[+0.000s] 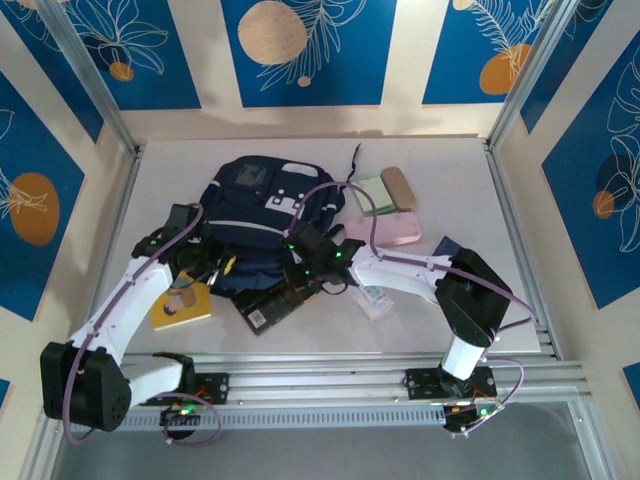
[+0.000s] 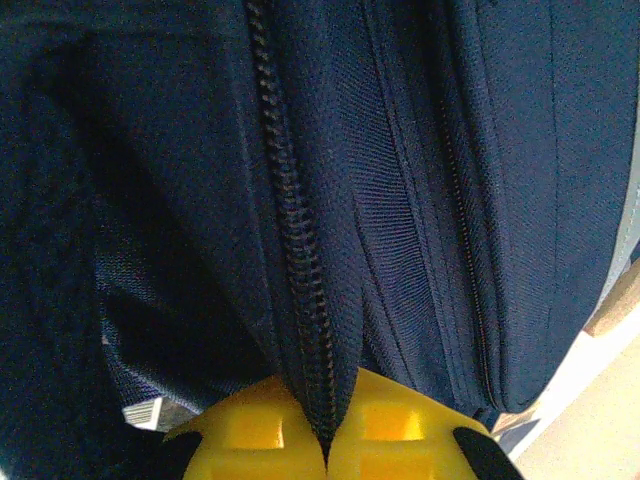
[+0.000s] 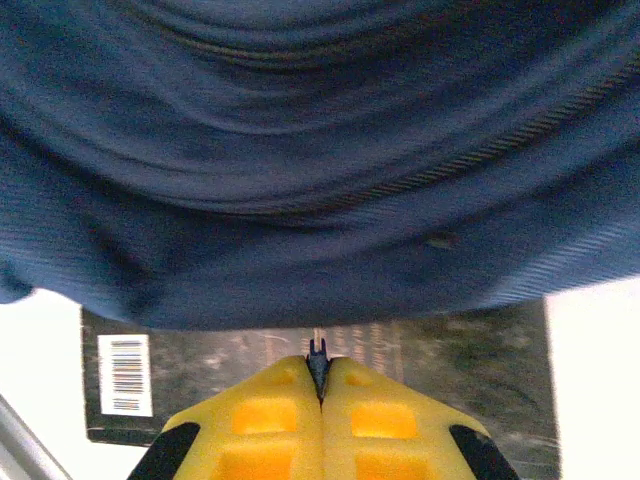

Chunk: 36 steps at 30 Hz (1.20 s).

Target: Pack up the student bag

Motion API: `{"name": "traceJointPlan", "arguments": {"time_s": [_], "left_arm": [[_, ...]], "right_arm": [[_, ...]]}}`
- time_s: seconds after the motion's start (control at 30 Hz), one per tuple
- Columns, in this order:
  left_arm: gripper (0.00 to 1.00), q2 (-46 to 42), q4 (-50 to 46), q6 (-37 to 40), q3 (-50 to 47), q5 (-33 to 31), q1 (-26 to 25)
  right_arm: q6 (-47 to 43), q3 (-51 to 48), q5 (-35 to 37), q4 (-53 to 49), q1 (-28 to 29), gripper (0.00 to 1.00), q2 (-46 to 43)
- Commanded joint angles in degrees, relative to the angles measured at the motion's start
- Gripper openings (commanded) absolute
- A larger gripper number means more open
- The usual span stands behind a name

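Left pincer (image 2: pixel 325 445) and right pincer (image 3: pixel 320 378), arms stretched forward, each clench the student bag (image 1: pixel 260 210) at its near edge.

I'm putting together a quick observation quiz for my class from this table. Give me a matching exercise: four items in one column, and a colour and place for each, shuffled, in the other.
Items:
1. backpack
2. pouch
3. small book
4. barcode book

Descriptions:
a. yellow, beside the left arm
b. navy, in the middle of the table
c. black, partly under the backpack's near edge
d. pink, to the right of the backpack

Pairs: 1-b, 2-d, 3-a, 4-c
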Motion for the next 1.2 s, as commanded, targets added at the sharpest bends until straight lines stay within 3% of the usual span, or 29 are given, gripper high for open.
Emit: {"name": "traceJointPlan", "arguments": {"time_s": [0.0, 0.27, 0.77, 0.97, 1.17], "left_arm": [[0.0, -2.16, -1.29, -2.52, 1.48, -3.27, 1.12], [0.0, -3.01, -1.66, -1.94, 2.01, -2.77, 1.12], [0.0, -4.36, -2.27, -0.9, 2.8, -2.05, 1.58], [0.0, -5.07, -1.64, -0.88, 4.02, -0.72, 1.51], [0.0, -4.02, -0.26, 0.06, 7.04, 0.49, 0.75]], "right_arm": [[1.77, -2.11, -0.98, -2.37, -1.82, 0.0, -2.49], [0.02, -2.13, -2.19, 0.47, -4.23, 0.0, -2.07], [-4.65, 0.93, -2.6, -0.71, -17.22, 0.0, 3.39], [-5.09, 9.56, -6.08, -2.43, -21.9, 0.0, 8.88], [-9.41, 24.32, -9.31, -5.23, -23.33, 0.16, 16.12]]}}
